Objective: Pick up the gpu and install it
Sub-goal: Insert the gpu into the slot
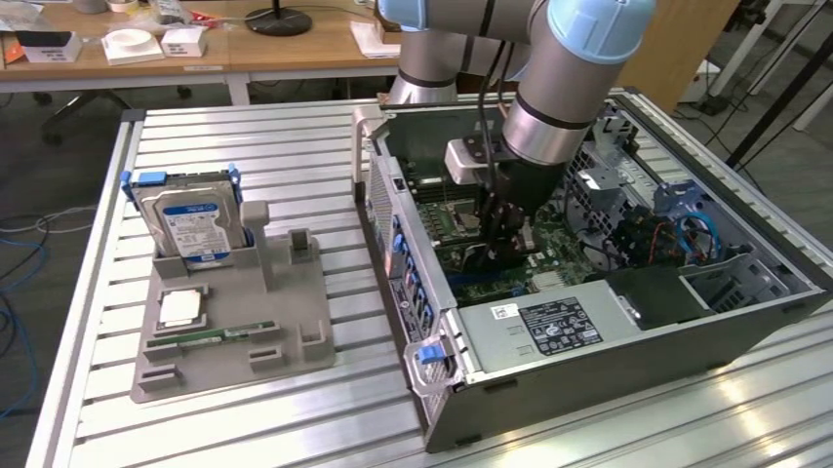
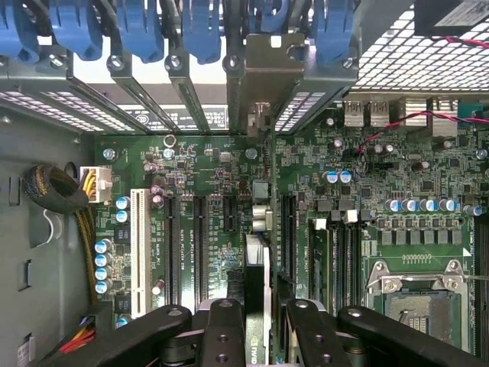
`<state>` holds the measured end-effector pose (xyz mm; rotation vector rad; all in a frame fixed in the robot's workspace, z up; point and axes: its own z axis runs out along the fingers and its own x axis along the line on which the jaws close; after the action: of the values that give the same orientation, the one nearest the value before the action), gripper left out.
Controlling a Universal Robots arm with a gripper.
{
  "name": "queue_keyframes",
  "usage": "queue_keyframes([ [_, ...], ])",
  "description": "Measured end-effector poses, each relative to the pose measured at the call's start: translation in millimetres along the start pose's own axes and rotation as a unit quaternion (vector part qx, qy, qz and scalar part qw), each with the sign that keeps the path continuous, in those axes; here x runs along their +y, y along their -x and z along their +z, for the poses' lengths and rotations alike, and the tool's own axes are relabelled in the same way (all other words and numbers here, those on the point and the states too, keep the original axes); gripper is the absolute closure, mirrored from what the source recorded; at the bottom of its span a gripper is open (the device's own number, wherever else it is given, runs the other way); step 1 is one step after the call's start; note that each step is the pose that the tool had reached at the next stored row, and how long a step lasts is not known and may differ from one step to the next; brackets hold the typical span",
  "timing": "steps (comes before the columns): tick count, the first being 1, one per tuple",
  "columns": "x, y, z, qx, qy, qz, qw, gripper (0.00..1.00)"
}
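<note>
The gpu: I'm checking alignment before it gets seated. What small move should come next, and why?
Probably a slow, straight press toward the motherboard. The fingers clamp the gpu edge-on, its silver bracket meets the rear opening, and the card looks lined up with a slot. Whether it is fully seated cannot be told.

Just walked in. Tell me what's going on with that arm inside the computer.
The robot arm has reached down into the open computer case, and its hand is shut on the gpu, holding the thin card on edge just above the green motherboard and its expansion slots. The card's silver bracket sits up at the rear slot openings. On the grey holder tray beside the case, the hard drive is in place.
</note>
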<state>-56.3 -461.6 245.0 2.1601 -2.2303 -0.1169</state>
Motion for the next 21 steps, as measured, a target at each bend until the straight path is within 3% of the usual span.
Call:
queue_keyframes([
  [21,-0.5,0.0,6.7,0.0006,0.0004,-0.009,1.0000,0.74],
])
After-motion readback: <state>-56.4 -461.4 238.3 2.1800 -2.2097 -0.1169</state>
